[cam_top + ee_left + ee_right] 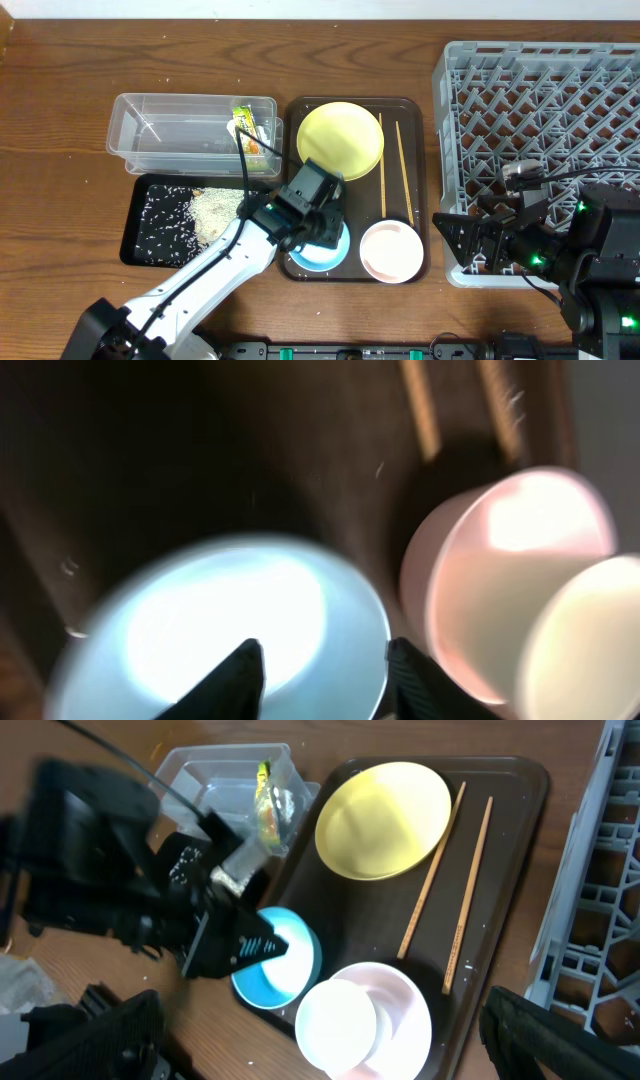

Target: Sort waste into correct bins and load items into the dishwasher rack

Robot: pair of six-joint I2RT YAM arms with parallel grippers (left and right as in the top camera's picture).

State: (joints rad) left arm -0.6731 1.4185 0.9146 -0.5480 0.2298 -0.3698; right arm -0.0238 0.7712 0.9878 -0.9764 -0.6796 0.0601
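Observation:
My left gripper (318, 232) hangs over the light blue bowl (322, 255) on the brown tray, and its fingers stand apart. Both fingers are above the light blue bowl's rim, not pinching it. The pinkish-white bowl (392, 250) sits right beside it. The pale yellow plate (340, 138) and two chopsticks (382, 165) lie further back on the tray. A snack wrapper (250, 130) lies in the clear tub (160, 135). White rice scraps cover the black tray (135, 235). My right gripper (455, 245) stands open and empty before the grey rack (545, 110).
The brown serving tray (420, 140) lies between the bins and the rack. Cables run over the rack's front edge by the right arm. In the right wrist view, the left gripper (250, 945) reaches over the blue bowl (275, 965).

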